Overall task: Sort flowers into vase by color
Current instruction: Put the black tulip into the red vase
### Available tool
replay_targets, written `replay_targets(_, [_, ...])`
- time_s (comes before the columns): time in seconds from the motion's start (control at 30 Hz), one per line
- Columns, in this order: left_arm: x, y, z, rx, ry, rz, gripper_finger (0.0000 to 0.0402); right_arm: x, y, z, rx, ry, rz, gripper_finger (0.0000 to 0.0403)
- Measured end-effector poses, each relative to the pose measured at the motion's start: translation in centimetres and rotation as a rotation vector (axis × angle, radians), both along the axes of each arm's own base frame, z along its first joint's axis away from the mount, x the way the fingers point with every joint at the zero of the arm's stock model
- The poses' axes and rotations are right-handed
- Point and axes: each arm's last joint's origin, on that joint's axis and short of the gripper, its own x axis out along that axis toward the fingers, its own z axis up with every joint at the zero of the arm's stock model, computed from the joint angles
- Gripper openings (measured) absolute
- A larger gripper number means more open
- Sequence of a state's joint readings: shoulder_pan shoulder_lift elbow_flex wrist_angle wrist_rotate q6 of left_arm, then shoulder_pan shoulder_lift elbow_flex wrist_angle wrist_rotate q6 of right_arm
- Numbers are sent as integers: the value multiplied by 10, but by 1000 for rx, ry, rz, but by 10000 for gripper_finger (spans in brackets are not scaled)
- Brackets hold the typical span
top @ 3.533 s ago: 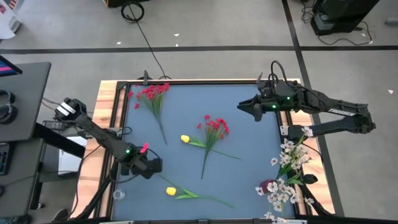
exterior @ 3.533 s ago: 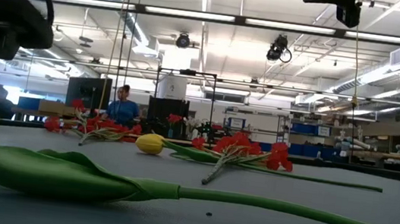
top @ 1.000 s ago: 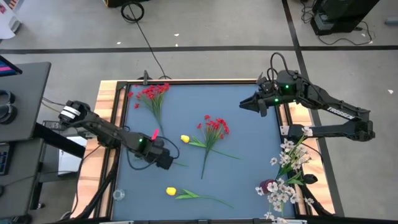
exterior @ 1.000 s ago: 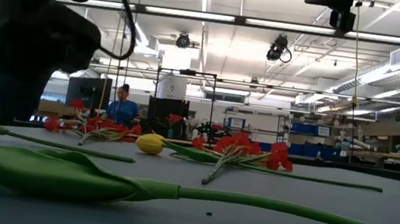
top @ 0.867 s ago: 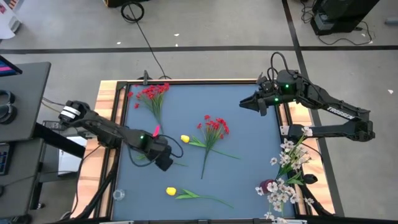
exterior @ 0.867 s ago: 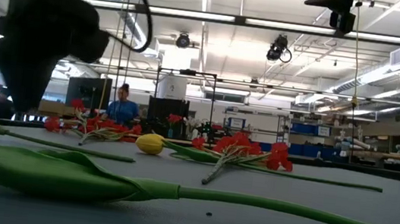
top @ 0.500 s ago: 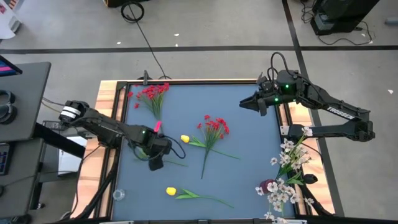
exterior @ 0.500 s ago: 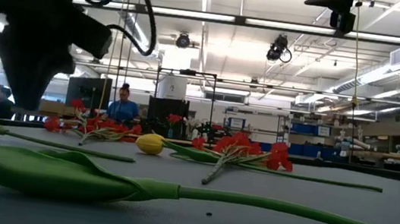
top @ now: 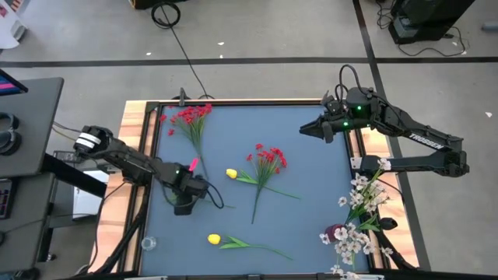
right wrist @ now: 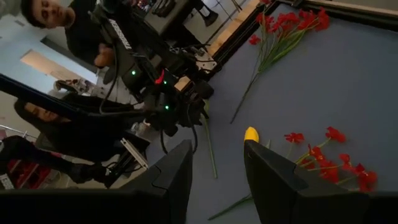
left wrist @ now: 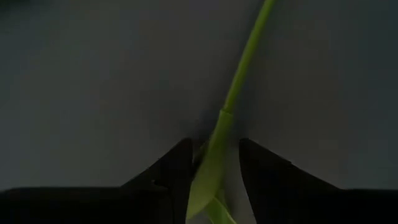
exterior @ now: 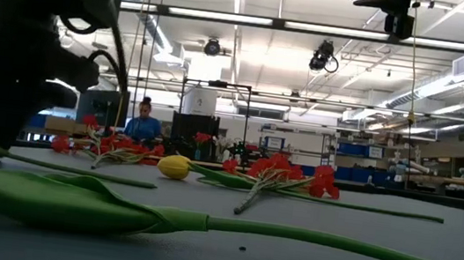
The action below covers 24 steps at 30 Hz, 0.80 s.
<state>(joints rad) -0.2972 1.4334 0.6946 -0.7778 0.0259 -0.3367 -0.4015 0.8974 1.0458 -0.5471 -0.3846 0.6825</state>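
- Left of table centre, left gripper [top: 184, 207] points down, fingers [left wrist: 177, 168] spread around a green stem [left wrist: 239, 74].
- Right gripper [top: 307, 131] hovers at the far edge, fingers spread, empty.

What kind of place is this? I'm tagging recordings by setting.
Likely a large robotics lab or workshop: strip lights under an open ceiling, shelving and equipment in the background, a person at a workstation, and cables on the concrete floor around the table.

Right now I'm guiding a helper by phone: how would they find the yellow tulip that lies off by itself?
On the blue table, go to the long edge farthest from the corner red bunch. The yellow tulip lies there alone, while the other tulip crosses the middle red bunch.
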Motion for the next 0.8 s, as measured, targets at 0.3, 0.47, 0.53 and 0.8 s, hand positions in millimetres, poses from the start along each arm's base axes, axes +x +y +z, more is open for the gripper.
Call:
replay_targets(0.3, [-4, -1, -6, 69, -31, -139, 53, 1, 2, 0, 29, 1, -3, 154])
replay_targets(0.47, [1, -1, 1, 133, -39, -152, 12, 2, 4, 0, 19, 3, -12, 154])
replay_targets(0.53, [6, -1, 11, 202, -48, -205, 13, 2, 4, 1, 16, -4, -14, 154])
replay_targets(0.8, [41, 0, 81, 631, -159, -519, 14, 4, 3, 4, 4, -44, -3, 154])
